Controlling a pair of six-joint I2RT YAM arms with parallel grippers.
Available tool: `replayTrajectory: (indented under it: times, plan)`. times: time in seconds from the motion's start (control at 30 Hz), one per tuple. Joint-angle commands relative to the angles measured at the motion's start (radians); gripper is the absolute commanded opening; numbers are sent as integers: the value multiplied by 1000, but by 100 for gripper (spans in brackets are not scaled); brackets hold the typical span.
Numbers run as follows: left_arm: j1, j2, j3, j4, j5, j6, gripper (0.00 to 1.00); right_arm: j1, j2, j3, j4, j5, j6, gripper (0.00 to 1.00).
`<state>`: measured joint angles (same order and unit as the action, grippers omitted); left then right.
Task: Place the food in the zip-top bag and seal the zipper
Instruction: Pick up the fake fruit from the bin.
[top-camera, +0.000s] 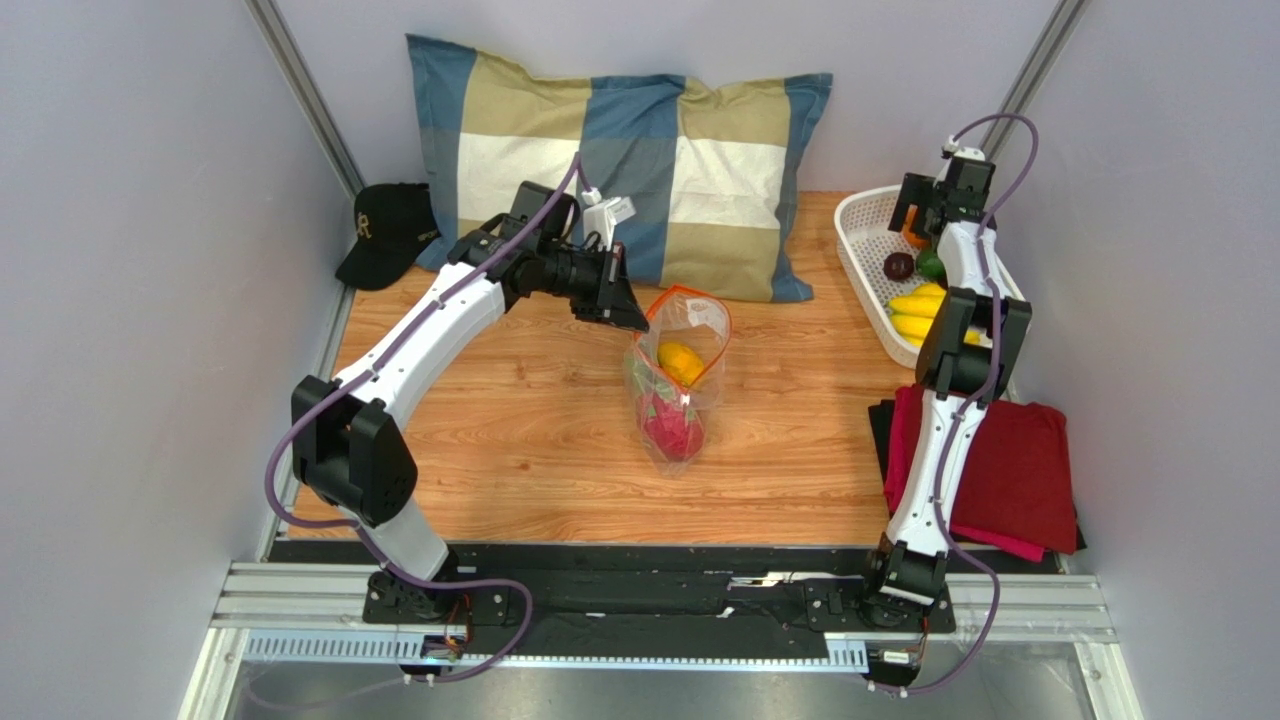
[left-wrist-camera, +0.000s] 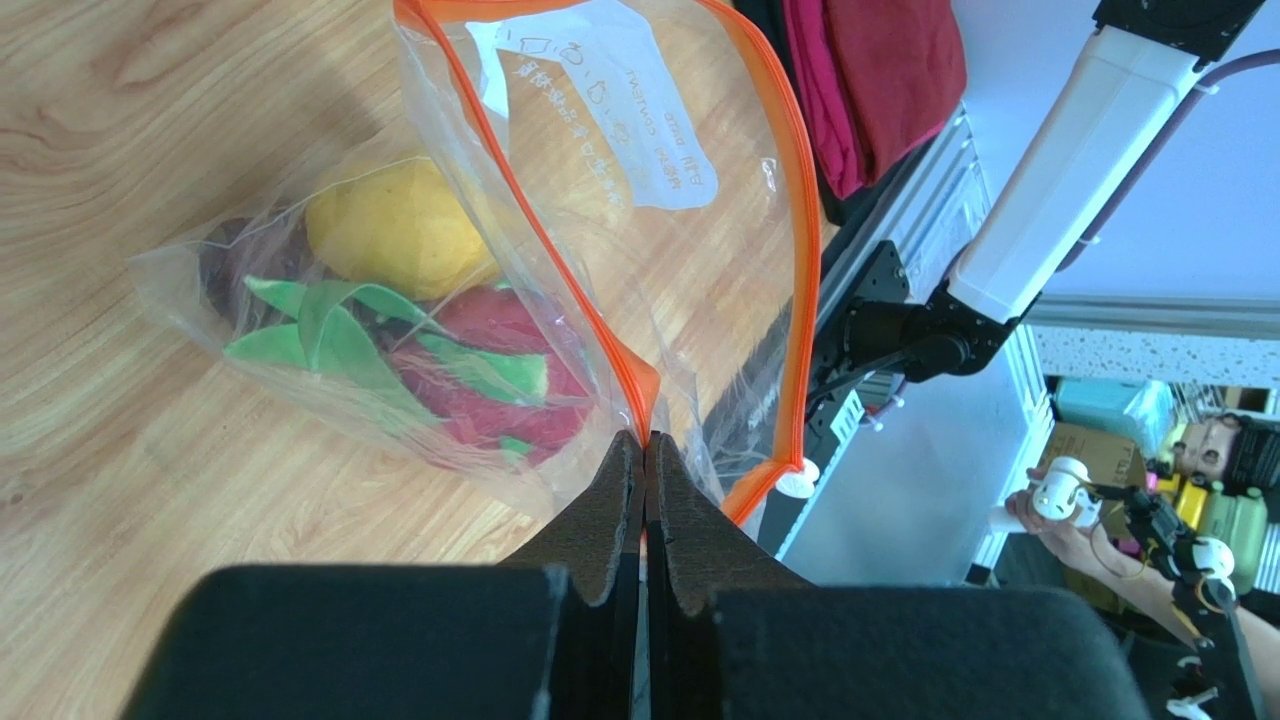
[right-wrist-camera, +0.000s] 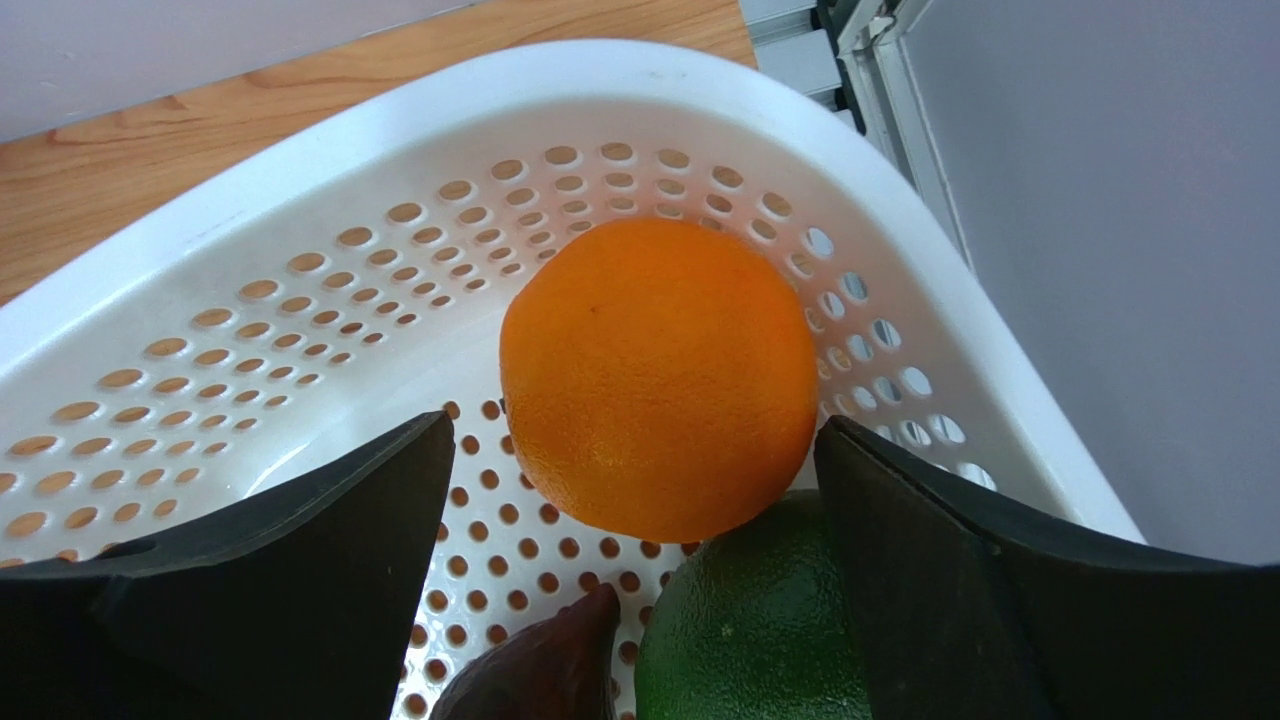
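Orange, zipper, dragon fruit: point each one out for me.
orange (right-wrist-camera: 658, 375), right wrist view, middle of its peel.
zipper (left-wrist-camera: 816, 225), left wrist view, right-hand run of the orange strip.
dragon fruit (left-wrist-camera: 504, 393), left wrist view, its red body.

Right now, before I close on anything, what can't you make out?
- Top view: tips of the right pincer hidden by its own wrist.
- Right wrist view: green fruit and dark fruit cut off by the bottom edge.
- Left wrist view: dark piece in the bag blurred by crinkled plastic; zipper runs off the top edge; left pincer covers the pinched spot.
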<state>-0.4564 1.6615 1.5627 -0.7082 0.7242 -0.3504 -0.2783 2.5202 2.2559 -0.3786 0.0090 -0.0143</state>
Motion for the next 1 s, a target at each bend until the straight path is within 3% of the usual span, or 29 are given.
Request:
replayTrajectory:
  times: [0.0,0.07,0.27,0.3,0.37,0.4,0.5,0.67,0.8,0.97]
  plan:
    - [9,-12,-12,16,6,7,0,-2,12,45,76,-44,0,93]
    - [7,-12,-16,18,6,8,0,-2,14,44,78,-50,-3,89]
    - [9,-12,-9,9,14,19,0,-2,-49,16,86,-69,2,51]
    - [9,-12,-6,6,15,25,0,-2,-69,1,101,-76,4,41]
    - [9,-20,0,3,17,31,0,-2,-141,-56,121,-92,8,33]
    - [9,-23,2,3,15,34,0,-2,-162,-71,136,-104,8,24]
    - [9,-28,10,-4,17,41,0,-2,-257,-117,136,-150,37,14]
    - [5,-26,17,-11,11,53,0,5,-421,-214,100,-297,103,9]
    - [-1,-23,39,-31,-14,67,0,42,-640,-332,43,-472,142,8]
    - [-11,-25,63,-39,-23,82,0,181,-903,-559,-14,-714,200,8]
